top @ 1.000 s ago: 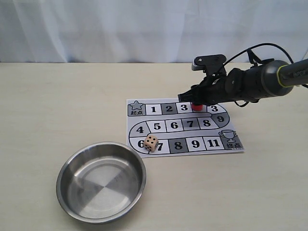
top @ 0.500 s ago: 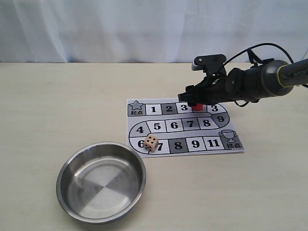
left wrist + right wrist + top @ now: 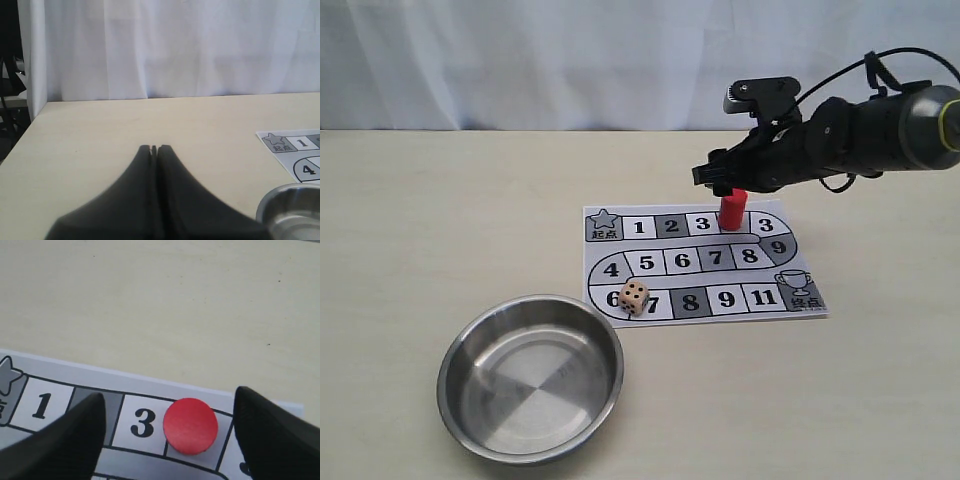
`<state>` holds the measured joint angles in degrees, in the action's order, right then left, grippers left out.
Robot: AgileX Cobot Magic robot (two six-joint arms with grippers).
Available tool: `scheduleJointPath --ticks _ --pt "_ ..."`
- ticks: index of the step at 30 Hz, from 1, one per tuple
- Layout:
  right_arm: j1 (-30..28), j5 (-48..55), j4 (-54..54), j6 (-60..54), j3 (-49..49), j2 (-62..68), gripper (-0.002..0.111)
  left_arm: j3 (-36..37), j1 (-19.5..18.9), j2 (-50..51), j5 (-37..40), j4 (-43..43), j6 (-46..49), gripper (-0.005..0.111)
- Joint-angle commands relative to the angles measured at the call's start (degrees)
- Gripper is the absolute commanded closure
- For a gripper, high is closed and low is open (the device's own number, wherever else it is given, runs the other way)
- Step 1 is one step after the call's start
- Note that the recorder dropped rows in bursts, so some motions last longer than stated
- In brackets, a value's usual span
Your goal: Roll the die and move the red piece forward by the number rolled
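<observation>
The desk (image 3: 440, 220) is a pale cream, matt surface, closed off along its far edge by a white curtain (image 3: 520, 60) hanging in soft folds. In the left wrist view a dark gap shows past the curtain's end; what stands in it is too dim to tell. A printed board (image 3: 665, 262) of numbered squares lies flat, right of the desk's middle. The red piece (image 3: 732, 211) stands upright in the board's far row, on the square just past the 3. The right gripper (image 3: 718, 183) hangs directly over it, its fingers (image 3: 75, 440) spread wide to either side of the piece's round top (image 3: 190, 426) and touching nothing. The die (image 3: 634, 296) rests at the board's near left corner, on the squares marked 6 and 7. A steel bowl (image 3: 530, 400) sits toward the desk's near edge, just left of the board. The left gripper (image 3: 154, 150) hovers over bare desk, fingers pressed together.
</observation>
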<state>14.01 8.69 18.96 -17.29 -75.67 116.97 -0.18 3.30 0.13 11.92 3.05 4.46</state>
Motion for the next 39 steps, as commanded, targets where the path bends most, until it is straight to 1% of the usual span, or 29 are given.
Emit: scheduleJointPath --ticks 1,3,4,6,9,10,11,12,13,15,16,22,32,35,39 --pt "0.0 4.0 -0.2 0.2 0.0 -2.3 0.041 0.2 0.1 -0.1 -0.6 0.1 0.0 0.107" --pt "0.0 6.2 -0.2 0.2 0.0 -2.9 0.044 0.2 0.1 -0.1 -0.6 0.1 0.0 0.107" --pt "0.0 7.5 -0.2 0.2 0.0 -3.1 0.049 0.2 0.1 -0.1 -0.6 0.1 0.0 0.107" --pt "0.0 10.2 -0.2 0.2 0.0 -3.6 0.060 0.2 0.1 -0.1 -0.6 0.1 0.0 0.107" --pt "0.0 14.4 -0.6 0.2 0.0 -4.1 0.080 0.2 0.1 -0.1 -0.6 0.1 0.0 0.107" --pt "0.0 15.4 -0.8 0.2 0.0 -4.4 0.086 0.2 0.1 -0.1 -0.6 0.1 0.0 0.107" --pt "0.0 17.4 -2.7 0.2 0.0 -4.6 0.097 0.2 0.1 -0.1 -0.6 0.1 0.0 0.107" --pt "0.0 18.4 -3.6 0.4 0.0 -4.8 0.102 0.2 0.1 -0.1 -0.6 0.1 0.0 0.107" --pt "0.0 20.7 -5.6 3.0 0.0 -4.9 0.104 0.2 0.1 -0.1 -0.6 0.1 0.0 0.107" --pt "0.0 22.7 -8.1 8.3 0.0 -4.9 0.104 0.2 0.1 -0.1 -0.6 0.1 0.0 0.107" --pt "0.0 23.1 -8.2 8.7 0.0 -4.9 0.104 0.2 0.1 -0.1 -0.6 0.1 0.0 0.107" --pt "-0.6 27.3 -7.9 9.2 0.0 -4.9 0.104 0.2 0.1 -0.1 -0.6 0.1 0.0 0.107" --pt "-7.9 34.1 -8.5 10.8 0.0 -4.9 0.104 0.2 0.1 -0.1 -0.6 0.1 0.0 0.107" --pt "-8.1 36.3 -12.6 10.8 0.0 -5.4 0.104 0.2 0.1 -0.1 -0.6 0.1 0.0 0.107" --pt "-8.1 39.6 -13.5 10.8 0.0 -6.6 0.104 0.2 0.1 -0.1 -0.6 0.1 0.0 0.107"
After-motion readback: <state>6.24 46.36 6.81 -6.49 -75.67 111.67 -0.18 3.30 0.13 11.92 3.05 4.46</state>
